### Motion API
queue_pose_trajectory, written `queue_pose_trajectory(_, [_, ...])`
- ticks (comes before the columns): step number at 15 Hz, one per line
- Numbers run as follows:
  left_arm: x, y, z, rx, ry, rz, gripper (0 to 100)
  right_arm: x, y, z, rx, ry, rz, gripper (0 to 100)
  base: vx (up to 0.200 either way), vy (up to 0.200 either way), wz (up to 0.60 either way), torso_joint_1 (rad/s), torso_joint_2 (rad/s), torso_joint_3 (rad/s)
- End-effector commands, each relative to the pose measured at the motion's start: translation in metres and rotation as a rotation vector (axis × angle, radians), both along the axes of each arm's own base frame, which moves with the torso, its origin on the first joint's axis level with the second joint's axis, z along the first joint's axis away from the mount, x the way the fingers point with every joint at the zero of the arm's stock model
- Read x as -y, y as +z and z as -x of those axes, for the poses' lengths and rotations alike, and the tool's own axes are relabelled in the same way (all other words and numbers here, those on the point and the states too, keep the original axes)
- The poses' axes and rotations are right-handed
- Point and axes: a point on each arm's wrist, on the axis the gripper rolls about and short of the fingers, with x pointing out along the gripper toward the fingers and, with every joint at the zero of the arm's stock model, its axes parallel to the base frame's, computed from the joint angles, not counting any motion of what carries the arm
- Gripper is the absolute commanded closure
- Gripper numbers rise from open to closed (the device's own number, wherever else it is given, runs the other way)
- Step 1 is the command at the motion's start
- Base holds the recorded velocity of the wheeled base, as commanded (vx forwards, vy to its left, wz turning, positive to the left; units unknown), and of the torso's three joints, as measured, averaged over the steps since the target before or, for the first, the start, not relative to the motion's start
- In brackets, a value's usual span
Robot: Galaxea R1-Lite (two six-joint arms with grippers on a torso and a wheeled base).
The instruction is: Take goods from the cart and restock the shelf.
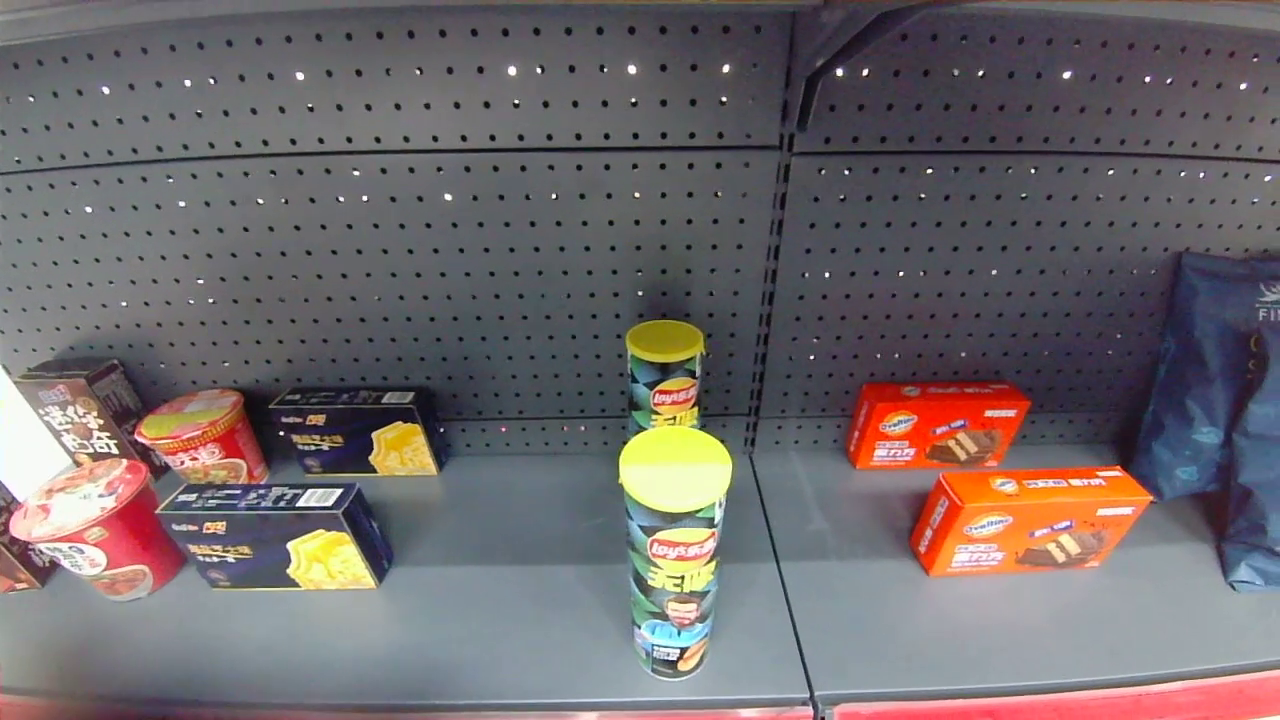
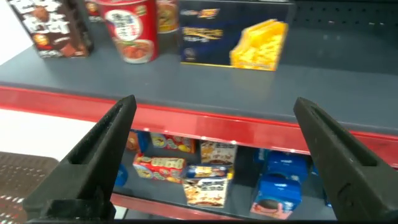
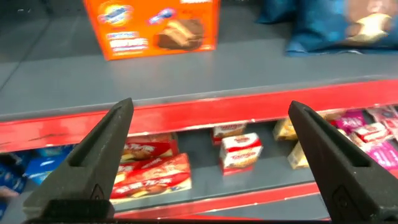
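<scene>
The grey shelf [image 1: 520, 580] holds two chip cans with yellow lids, one at the front [image 1: 675, 550] and one behind it [image 1: 665, 375]. Two dark blue boxes [image 1: 275, 535] and red cup noodles [image 1: 95, 525] stand on its left part, two orange boxes [image 1: 1030, 520] on its right. My left gripper [image 2: 214, 102] is open and empty, held in front of the shelf's red edge [image 2: 205, 121], facing a dark blue box [image 2: 233, 34] and a red cup [image 2: 130, 28]. My right gripper [image 3: 211, 104] is open and empty too, before the red edge [image 3: 205, 112] below an orange box [image 3: 155, 25].
Blue bags [image 1: 1220, 400] lean at the shelf's far right, also seen as blue bags [image 3: 329, 25] from the right wrist. A brown box [image 1: 85, 410] stands at the far left. The lower shelf holds several small packs [image 2: 208, 180] and red boxes [image 3: 152, 171]. A perforated back panel [image 1: 450, 250] closes the shelf.
</scene>
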Motion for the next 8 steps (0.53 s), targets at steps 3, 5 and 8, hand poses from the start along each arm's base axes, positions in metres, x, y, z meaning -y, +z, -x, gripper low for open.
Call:
queue_pose_trajectory(3, [0.0, -0.0001, -0.0001, -0.004, 0.001, 0.001, 0, 0.0, 0.0001, -0.0001, -0.001, 0.001, 0.0, 0, 0.0, 0.0, 0.0, 0.0, 0.0, 0.0])
queue_pose_trajectory(5, [0.0, -0.0001, -0.0001, -0.004, -0.001, 0.001, 0, 0.0, 0.0001, -0.0001, -0.001, 0.0, 0.0, 0, 0.0, 0.0, 0.0, 0.0, 0.0, 0.0])
queue_pose_trajectory(8, [0.0, -0.0001, -0.0001, -0.004, -0.001, 0.001, 0, 0.0, 0.0001, -0.0001, -0.001, 0.0, 0.0, 0, 0.0, 0.0, 0.0, 0.0, 0.0, 0.0])
